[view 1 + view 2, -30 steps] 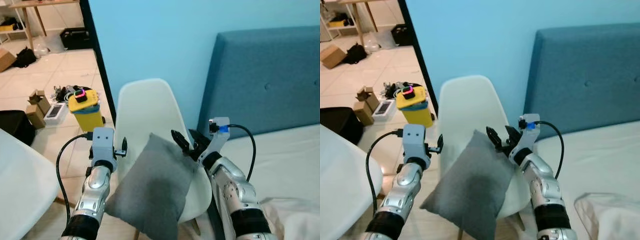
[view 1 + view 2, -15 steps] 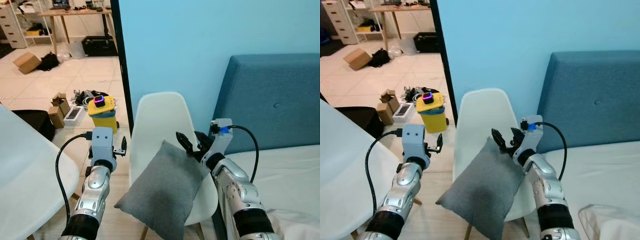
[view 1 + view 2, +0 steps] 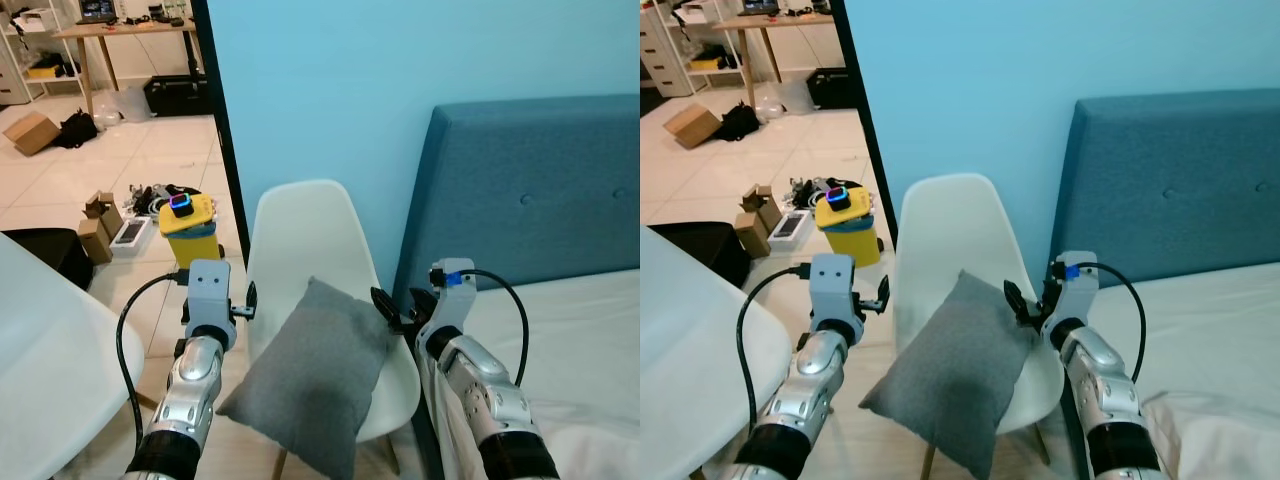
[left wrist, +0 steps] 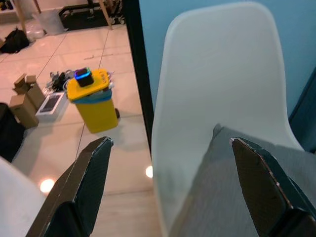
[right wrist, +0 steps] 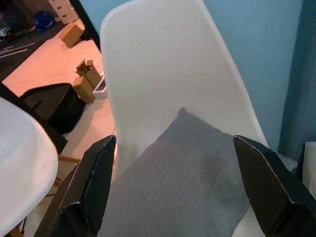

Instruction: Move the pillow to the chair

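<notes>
A grey pillow [image 3: 310, 375] lies tilted on the seat of a white shell chair [image 3: 300, 225]. Its top corner leans on the backrest and its lower end hangs over the front edge. My left gripper [image 3: 247, 300] is open, just left of the chair's edge and apart from the pillow. My right gripper [image 3: 393, 308] is open at the pillow's upper right edge, holding nothing. In the left wrist view the spread fingers [image 4: 89, 173] frame the chair back and the pillow [image 4: 232, 187]. In the right wrist view the pillow [image 5: 182, 173] lies ahead between the wide fingers [image 5: 94, 177].
A bed with a blue headboard [image 3: 530, 190] stands right of the chair. A yellow bin [image 3: 190, 225], cardboard boxes [image 3: 95, 220] and a black bag [image 3: 40, 250] sit on the tiled floor at left. A white rounded surface [image 3: 40, 370] is at near left. A black door frame [image 3: 215, 130] stands behind the chair.
The head camera has swung, shifting the whole picture. My right gripper has drawn back from the pillow's top corner to its right edge. The pillow stays on the chair.
</notes>
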